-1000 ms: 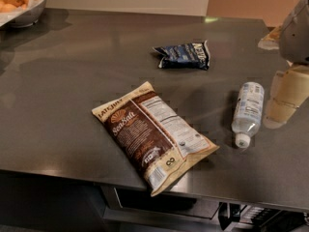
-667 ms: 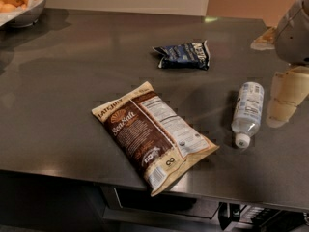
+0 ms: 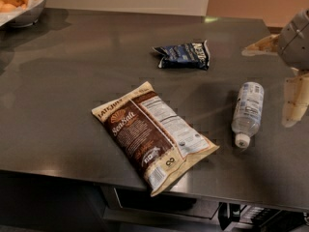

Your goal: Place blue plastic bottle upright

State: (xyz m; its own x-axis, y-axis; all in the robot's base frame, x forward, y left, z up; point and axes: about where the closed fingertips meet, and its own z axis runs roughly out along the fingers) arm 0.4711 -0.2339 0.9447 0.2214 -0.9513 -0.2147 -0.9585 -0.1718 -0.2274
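The blue plastic bottle is a small clear bottle with a white cap and a pale blue-and-white label. It lies on its side on the dark counter at the right, cap pointing toward the front edge. My gripper is at the right edge of the view, just right of and above the bottle. It is open and empty. One pale finger points left and the other hangs down beside the bottle without touching it.
A brown-and-white chip bag lies flat at centre front, overhanging the counter's front edge. A dark blue snack packet lies behind it. A white bowl of round orange fruit stands at the back left corner.
My gripper has shifted slightly, its upper finger moving a little left and down. The bottle, bag and packet have not moved.
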